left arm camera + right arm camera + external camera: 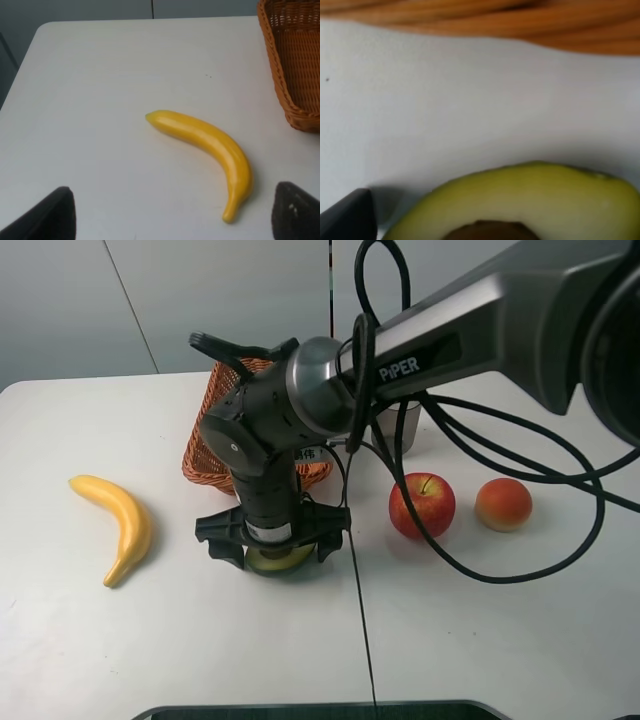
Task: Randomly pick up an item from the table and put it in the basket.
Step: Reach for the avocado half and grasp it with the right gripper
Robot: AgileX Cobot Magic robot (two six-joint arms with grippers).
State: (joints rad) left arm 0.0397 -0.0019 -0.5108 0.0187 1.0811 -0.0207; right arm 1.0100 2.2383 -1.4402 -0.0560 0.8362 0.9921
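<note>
Yellow-green flesh and a brown pit: we see the halved avocado on the table, between the wide-spread fingers of the right end effector; the left end effector is also spread wide, empty.

A yellow banana lies on the white table, apart from the wicker basket.

A white table with rounded corners fills most of the view. A thin dark seam runs across its top and passes just beside the right gripper. Beyond that gripper, past the table's far edge, stands a pale grey wall of flat panels, with a dark upright joint and a thin slanting line. The light is soft and even, and the shadows are faint.
</note>
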